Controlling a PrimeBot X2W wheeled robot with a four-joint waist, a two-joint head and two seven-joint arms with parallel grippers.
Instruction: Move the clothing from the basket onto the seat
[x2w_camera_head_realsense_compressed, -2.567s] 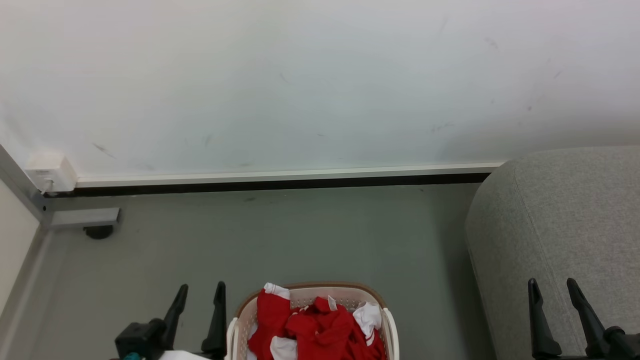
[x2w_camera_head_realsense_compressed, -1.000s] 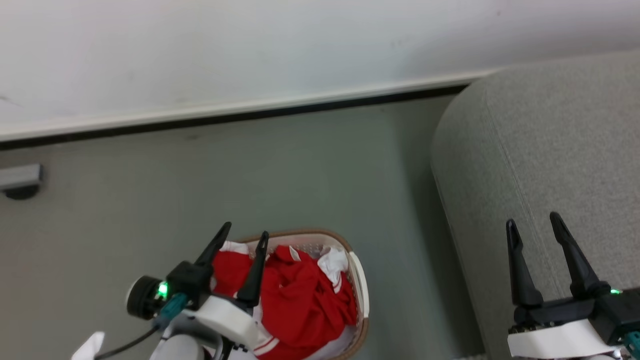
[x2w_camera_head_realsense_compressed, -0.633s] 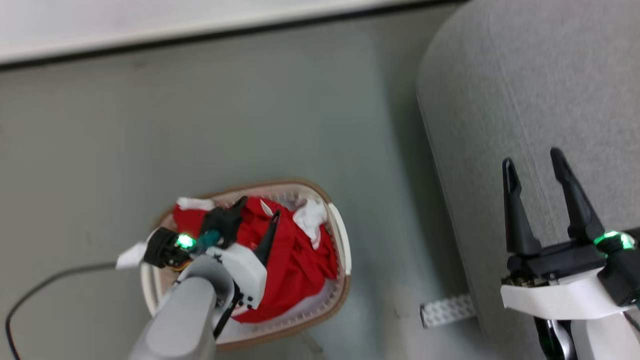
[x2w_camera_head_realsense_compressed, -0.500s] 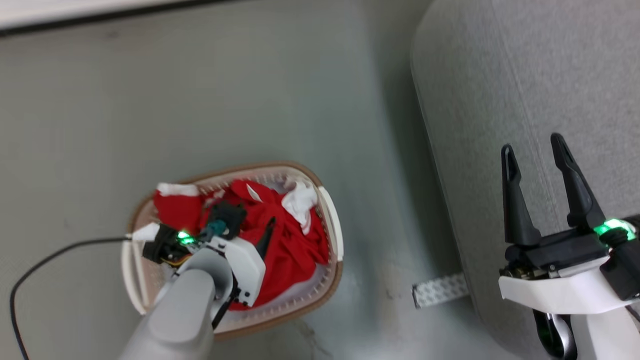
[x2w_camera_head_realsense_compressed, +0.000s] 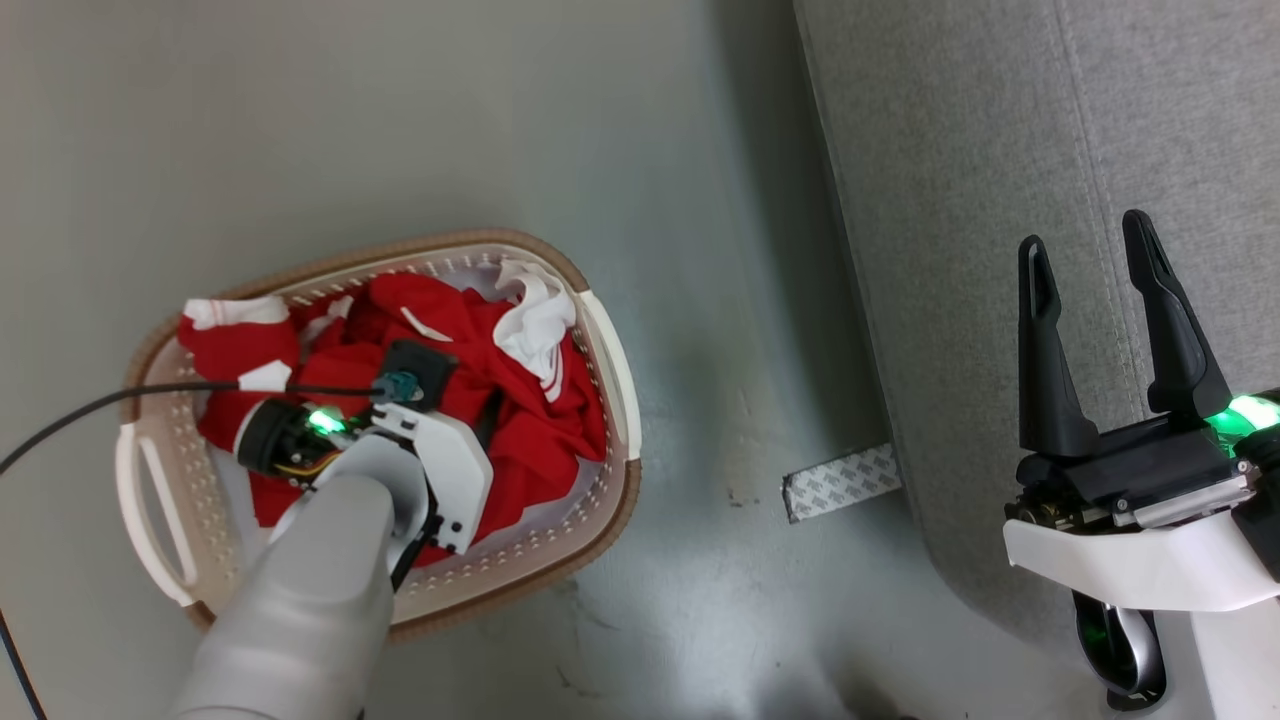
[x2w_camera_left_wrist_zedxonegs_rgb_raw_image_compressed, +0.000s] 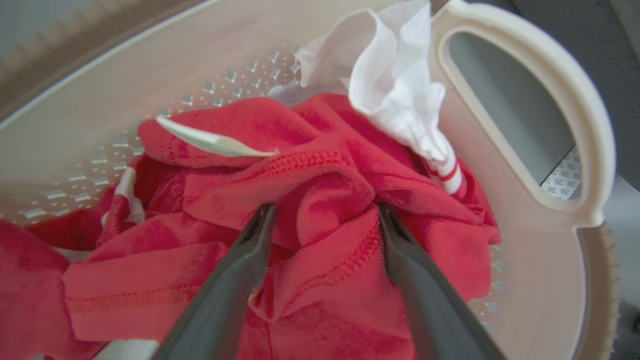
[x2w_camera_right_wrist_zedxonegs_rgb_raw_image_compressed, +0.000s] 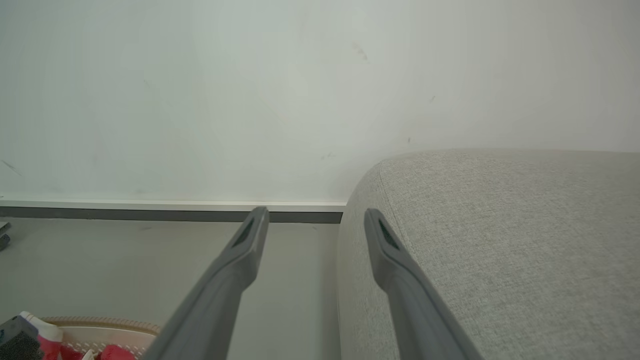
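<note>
Left pincer (x2w_camera_left_wrist_zedxonegs_rgb_raw_image_compressed: 325, 212) has sunk, straddling the clothing (x2w_camera_left_wrist_zedxonegs_rgb_raw_image_compressed: 320, 290).

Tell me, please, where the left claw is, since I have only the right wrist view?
Observer: The left claw is down inside the basket, with its fingers pushed into the red clothing.
Operator: Thank you. Has it gripped anything?
Observer: Not yet. Its jaws stand open, with a fold of red cloth bunched between them.
Operator: Is anything else lying down there?
Observer: A pale patterned strip lies on the floor between the basket and the sofa, right beside the sofa's base.
</note>
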